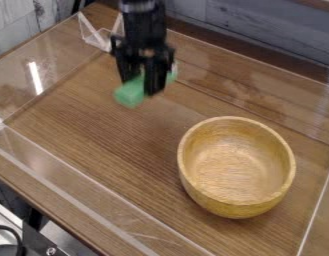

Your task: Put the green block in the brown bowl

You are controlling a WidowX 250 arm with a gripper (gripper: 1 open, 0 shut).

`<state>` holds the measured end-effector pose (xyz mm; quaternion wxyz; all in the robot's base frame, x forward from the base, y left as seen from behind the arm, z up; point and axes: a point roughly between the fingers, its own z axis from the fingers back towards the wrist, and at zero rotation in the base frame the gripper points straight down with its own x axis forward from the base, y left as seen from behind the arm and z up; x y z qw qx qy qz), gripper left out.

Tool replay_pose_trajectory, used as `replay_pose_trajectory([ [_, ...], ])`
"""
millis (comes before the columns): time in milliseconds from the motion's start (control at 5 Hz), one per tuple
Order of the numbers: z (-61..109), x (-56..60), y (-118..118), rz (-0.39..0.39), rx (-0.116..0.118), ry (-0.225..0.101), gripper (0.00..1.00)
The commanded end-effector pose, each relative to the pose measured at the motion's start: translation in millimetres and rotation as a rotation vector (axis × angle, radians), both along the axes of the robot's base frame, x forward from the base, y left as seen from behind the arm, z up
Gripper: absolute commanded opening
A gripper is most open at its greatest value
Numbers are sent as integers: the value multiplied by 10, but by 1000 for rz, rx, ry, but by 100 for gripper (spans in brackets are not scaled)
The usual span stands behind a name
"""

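jaws of the gripper (143, 82) clamped on the green block (131, 94), held clear above the table (87, 150); block's long axis apparently level, near end pointing down-left toward the camera, though blurred; brown bowl (238, 166) well apart, down and right of the jaws, empty

Block (129, 95) held in the pincer (143, 88), clear above the desk (87, 170). Wooden bowl (238, 166) sits on the desk, well apart, right of and nearer than the pincer.
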<state>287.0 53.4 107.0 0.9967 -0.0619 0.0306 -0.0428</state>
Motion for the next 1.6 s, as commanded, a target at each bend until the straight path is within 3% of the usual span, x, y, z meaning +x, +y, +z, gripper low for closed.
replay_pose_trajectory([
  [0,555,-22,-245,-4,19,-82,0],
  [200,651,-198,-719,-79,8,-96,0],
  [600,498,-633,-1603,-196,-16,-110,0],
  [800,387,-655,-1595,-185,-7,-126,0],
  [1400,213,-581,-1571,-122,-24,-158,0],
])
